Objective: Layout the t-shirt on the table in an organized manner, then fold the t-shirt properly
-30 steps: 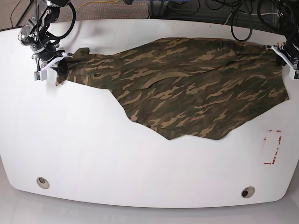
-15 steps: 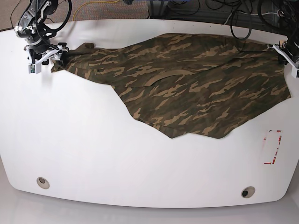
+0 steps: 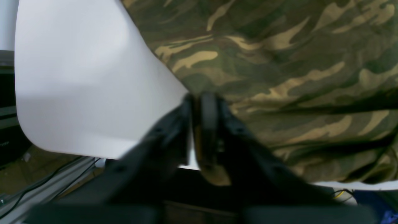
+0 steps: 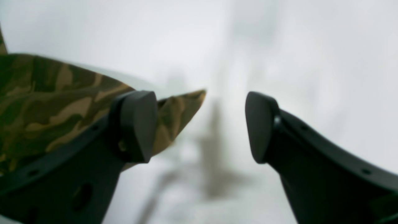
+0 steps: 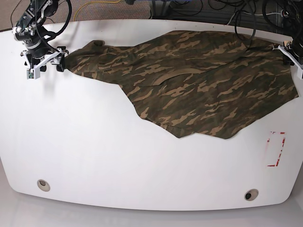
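Note:
The camouflage t-shirt (image 5: 189, 85) lies spread across the far half of the white table (image 5: 118, 156), with a point of cloth toward the front. My right gripper (image 5: 45, 61) stands open at its left end. In the right wrist view its fingers (image 4: 200, 124) are wide apart, and a shirt corner (image 4: 46, 93) lies behind the left finger. My left gripper (image 5: 289, 54) is at the shirt's far right corner. In the left wrist view its jaws (image 3: 204, 102) stand narrowly apart at the cloth's edge (image 3: 279, 62). A blurred fold seems to sit between them.
Two round grommet holes (image 5: 43, 185) (image 5: 251, 194) sit near the front edge. A red-and-white tape mark (image 5: 276, 149) is at the front right. Cables (image 5: 236, 14) run behind the far edge. The table's rounded corner (image 3: 77, 77) ends beside my left gripper.
My right gripper has opened, let go of the shirt's left end and risen a little. The shirt's left end has shifted toward the far edge and lies flatter.

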Available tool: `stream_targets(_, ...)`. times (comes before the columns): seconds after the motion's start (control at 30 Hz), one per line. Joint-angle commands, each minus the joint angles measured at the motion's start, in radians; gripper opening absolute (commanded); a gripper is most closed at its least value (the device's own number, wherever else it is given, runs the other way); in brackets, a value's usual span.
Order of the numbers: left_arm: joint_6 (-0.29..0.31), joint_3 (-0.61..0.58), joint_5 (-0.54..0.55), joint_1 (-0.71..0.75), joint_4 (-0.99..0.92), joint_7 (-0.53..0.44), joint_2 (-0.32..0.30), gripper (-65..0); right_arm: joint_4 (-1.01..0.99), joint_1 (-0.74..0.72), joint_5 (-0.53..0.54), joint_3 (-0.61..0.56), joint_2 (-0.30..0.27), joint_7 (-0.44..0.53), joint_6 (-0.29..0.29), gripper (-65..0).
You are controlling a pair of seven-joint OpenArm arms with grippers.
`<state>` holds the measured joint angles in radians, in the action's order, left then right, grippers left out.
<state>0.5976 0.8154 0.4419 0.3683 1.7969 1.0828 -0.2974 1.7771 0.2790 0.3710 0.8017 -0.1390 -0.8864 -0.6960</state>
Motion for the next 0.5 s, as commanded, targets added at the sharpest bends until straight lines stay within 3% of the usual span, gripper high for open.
stream_targets(0.0,-0.006,0.008,0.005,-0.001,0.019,-0.014,-0.018,-51.4,0.043,-0.005,0.018,0.003,-0.015,0.009,-0.002,-22.0)
stream_targets(0.27,-0.006,0.002,0.007,-0.002,0.019,-0.014,-0.016,-50.6,0.063,-0.014,0.026,-0.008,-0.014,-0.018,-0.002,-21.9)
stream_targets(0.47,-0.006,0.002,0.007,-0.004,0.019,-0.014,-0.016,-50.4,0.062,-0.028,0.018,-0.048,0.029,-0.018,-0.002,-21.9)
